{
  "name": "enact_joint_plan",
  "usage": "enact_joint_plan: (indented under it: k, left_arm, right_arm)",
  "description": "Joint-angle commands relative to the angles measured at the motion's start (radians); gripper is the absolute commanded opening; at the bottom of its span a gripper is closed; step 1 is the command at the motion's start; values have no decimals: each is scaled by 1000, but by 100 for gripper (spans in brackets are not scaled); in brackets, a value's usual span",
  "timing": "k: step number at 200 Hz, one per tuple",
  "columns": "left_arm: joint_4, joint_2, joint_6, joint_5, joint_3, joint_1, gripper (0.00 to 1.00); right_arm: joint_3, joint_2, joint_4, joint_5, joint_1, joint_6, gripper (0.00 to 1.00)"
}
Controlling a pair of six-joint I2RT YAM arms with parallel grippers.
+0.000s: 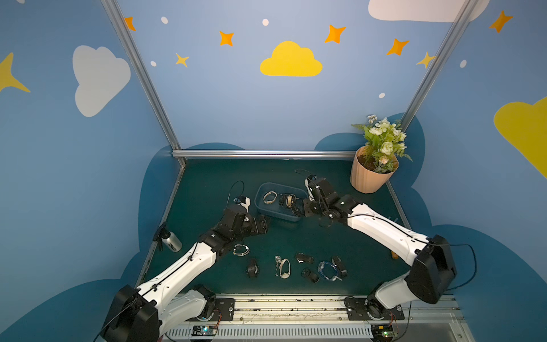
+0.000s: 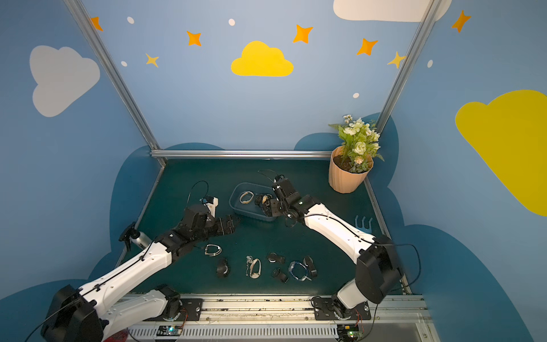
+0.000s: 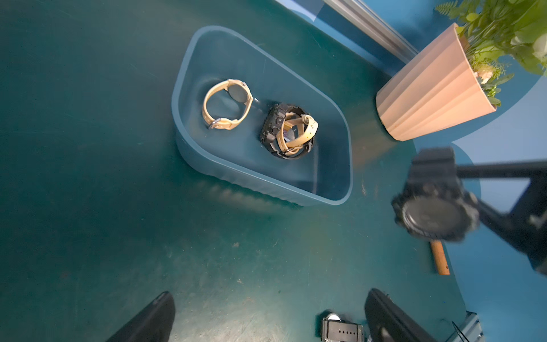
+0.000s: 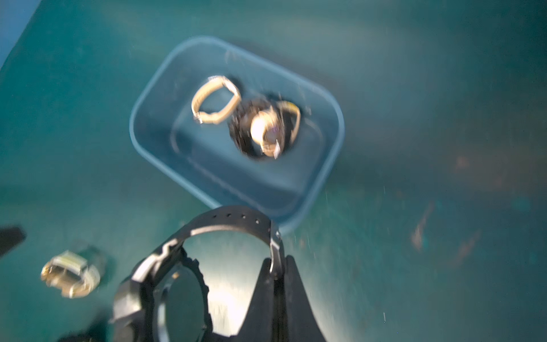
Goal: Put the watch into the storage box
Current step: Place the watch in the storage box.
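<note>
The blue-grey storage box [image 1: 275,213] [image 2: 251,213] sits mid-table. Inside it lie a beige watch [image 3: 228,103] and a black watch with a beige one tucked into it [image 3: 288,130]. My right gripper [image 4: 276,266] [image 1: 297,208] is shut on the strap of a chunky black watch [image 4: 177,299] [image 3: 435,216]. It holds that watch in the air by the box's near right corner, just outside the rim [image 4: 134,127]. My left gripper [image 3: 269,319] [image 1: 265,225] is open and empty over bare mat, left of the box.
Several loose watches lie along the front of the mat, among them a silver one [image 1: 241,250], a black one [image 1: 252,268] and a blue one [image 1: 328,271]. A peach flowerpot [image 1: 370,177] stands back right. A spray bottle [image 1: 170,239] lies at the left edge, and a blue rake [image 2: 363,223] at the right.
</note>
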State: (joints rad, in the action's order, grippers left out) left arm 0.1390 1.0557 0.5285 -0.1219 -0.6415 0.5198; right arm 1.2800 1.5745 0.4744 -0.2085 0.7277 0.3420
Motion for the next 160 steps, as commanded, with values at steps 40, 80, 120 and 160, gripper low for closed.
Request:
enact_joint_plan:
  k: [40,80,120,160]
  left_arm:
    - [81,-66,0,53,30,-4,100]
    - [109,-101,18,64,52,-4,100]
    - [121,-144,28,90,80,-7,100]
    - [147,-176,28,106,83,-12,100]
  right_arm:
    - [270,237,43,-32,9,-122,1]
    - [409,367,31,-30,11,-149,1]
    - [535,502,26,-15,16,-170,2]
    - [618,612,18,-57,16,-204,2]
